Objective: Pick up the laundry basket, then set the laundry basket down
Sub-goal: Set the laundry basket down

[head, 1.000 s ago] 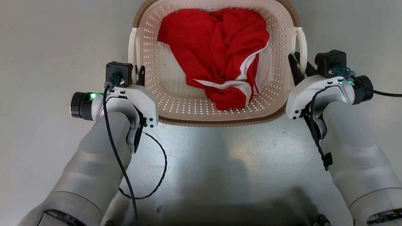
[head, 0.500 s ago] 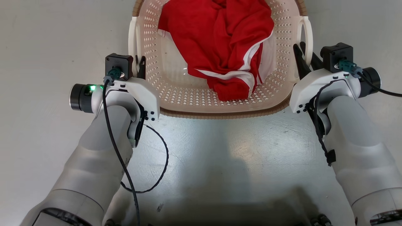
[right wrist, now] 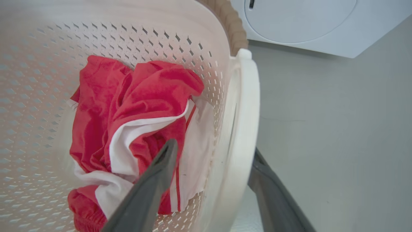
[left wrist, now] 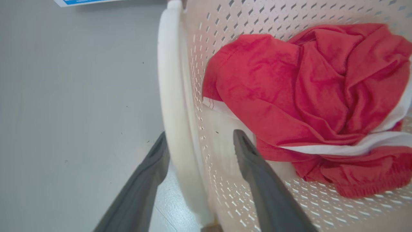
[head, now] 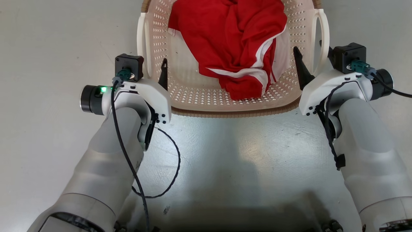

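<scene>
The cream perforated laundry basket point(head: 231, 112) with a brown woven rim stands on the grey floor, holding a red and white garment point(head: 231, 42). My left gripper point(head: 154, 66) is open and straddles the basket's left side. In the left wrist view point(left wrist: 200, 133) one finger is outside the white loop handle point(left wrist: 170, 80) and the other inside the wall. My right gripper point(head: 309, 48) is open too. In the right wrist view point(right wrist: 214, 146) its fingers stand on either side of the right handle point(right wrist: 244, 106). Neither gripper presses on the plastic.
A white washing machine point(right wrist: 305, 22) stands just beyond the basket's far right corner. A blue and white label point(left wrist: 83, 2) shows far left. Bare grey floor point(head: 48, 48) spreads on both sides. My own base casts a shadow at the bottom point(head: 231, 212).
Both grippers have spread their fingers, and each still has a side handle between its fingers. The head view has shifted, with the basket higher in it.
</scene>
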You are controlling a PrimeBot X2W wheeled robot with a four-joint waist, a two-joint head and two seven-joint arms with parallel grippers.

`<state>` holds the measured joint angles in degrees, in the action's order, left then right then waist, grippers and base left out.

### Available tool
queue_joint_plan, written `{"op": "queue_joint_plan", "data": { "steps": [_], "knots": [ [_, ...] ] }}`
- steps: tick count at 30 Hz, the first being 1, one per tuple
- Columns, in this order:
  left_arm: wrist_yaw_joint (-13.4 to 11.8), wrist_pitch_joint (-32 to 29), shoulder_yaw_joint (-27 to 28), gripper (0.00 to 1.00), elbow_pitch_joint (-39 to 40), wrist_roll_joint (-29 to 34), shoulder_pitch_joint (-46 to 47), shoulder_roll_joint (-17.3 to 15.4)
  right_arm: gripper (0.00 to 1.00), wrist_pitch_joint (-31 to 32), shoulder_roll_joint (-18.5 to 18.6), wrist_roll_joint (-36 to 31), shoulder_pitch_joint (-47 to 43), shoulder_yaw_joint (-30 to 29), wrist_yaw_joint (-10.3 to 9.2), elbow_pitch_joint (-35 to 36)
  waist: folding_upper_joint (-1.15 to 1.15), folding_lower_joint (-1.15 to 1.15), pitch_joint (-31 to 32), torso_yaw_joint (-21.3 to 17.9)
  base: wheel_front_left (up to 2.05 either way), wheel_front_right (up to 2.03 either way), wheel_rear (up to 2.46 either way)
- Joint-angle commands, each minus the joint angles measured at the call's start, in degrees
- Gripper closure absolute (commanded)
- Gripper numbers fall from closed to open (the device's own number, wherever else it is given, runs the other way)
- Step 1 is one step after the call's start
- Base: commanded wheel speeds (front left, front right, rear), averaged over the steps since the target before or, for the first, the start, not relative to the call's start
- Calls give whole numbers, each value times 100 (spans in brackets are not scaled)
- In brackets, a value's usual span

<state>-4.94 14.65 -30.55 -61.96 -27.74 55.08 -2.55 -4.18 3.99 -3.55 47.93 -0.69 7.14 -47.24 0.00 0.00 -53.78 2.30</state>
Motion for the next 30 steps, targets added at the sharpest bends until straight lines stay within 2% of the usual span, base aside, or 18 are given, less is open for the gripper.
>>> {"op": "queue_joint_plan", "data": {
  "steps": [1, 12, 17, 25, 30],
  "knots": [
    [40, 35, 123, 0, 9, 24, 5, -123, 0, -39, -112, -47, -314, 61, 35, 94, 0, 0, 47, 14, 0, 0, 0],
    [28, 35, 211, 0, -273, 220, -144, -97, 0, -283, -112, 31, -521, -55, 35, -57, 0, 0, 586, -53, 0, 0, 0],
    [17, 35, 404, 0, -114, 220, -365, -149, 0, -536, -112, 222, -605, 27, 35, -250, 0, 0, 997, -110, 0, 0, 0],
    [371, 35, 795, 0, 85, -15, -752, -126, 0, -871, -112, 449, -691, 137, 35, -553, 0, 0, 1617, -95, 0, 0, 0],
    [320, 35, 1103, 0, 524, 56, -1125, -138, 0, -1004, -112, 398, -869, 77, 35, -676, 0, 0, 2132, -39, 0, 0, 0]
  ]
}}
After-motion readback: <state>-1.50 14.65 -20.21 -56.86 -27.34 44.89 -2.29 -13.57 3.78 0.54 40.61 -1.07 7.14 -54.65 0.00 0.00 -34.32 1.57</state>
